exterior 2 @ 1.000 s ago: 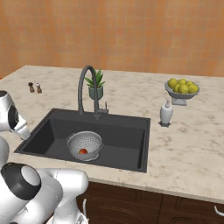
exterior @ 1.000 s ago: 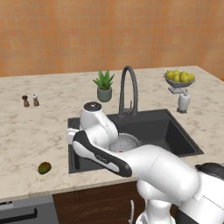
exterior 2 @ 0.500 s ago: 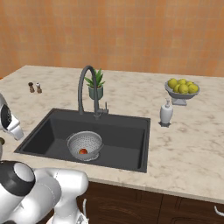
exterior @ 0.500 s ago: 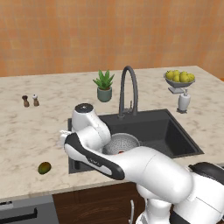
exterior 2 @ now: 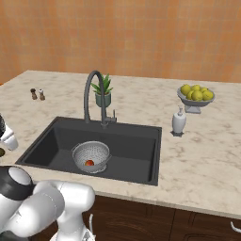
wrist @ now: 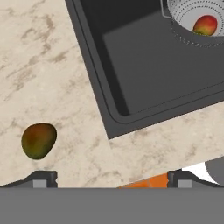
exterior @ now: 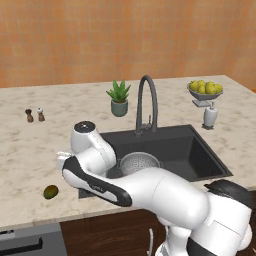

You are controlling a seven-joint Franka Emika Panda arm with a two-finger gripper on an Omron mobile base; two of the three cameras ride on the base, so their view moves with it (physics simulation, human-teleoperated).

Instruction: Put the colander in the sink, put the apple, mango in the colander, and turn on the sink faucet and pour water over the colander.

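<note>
Your gripper (wrist: 111,180) hangs over the counter (wrist: 39,61) off the front-left corner of the sink (wrist: 144,87), jaws spread wide with nothing between them; the two fingertips (wrist: 41,178) show far apart at the bottom of the hand view.

Mango (wrist: 38,139): in the hand view you find it between 11 and 12 o'clock from the left fingertip, lying on the counter, apart from the sink rim. In the left base view the mango (exterior: 50,191) sits on the counter at 8 o'clock from the arm's elbow, near the front edge.

Colander (exterior 2: 91,156): standing upright in the sink (exterior 2: 132,146), left of centre. In the left base view the colander (exterior: 139,162) is partly hidden behind the arm.

Apple (exterior 2: 89,163): inside the colander, on its floor. In the hand view the apple (wrist: 205,25) and the colander (wrist: 192,19) sit at 1 o'clock.

Faucet (exterior 2: 93,96): at the sink's back rim, spout arching over the basin; you see no water running. In the left base view the faucet (exterior: 147,103) stands at 12 o'clock from the colander.
</note>
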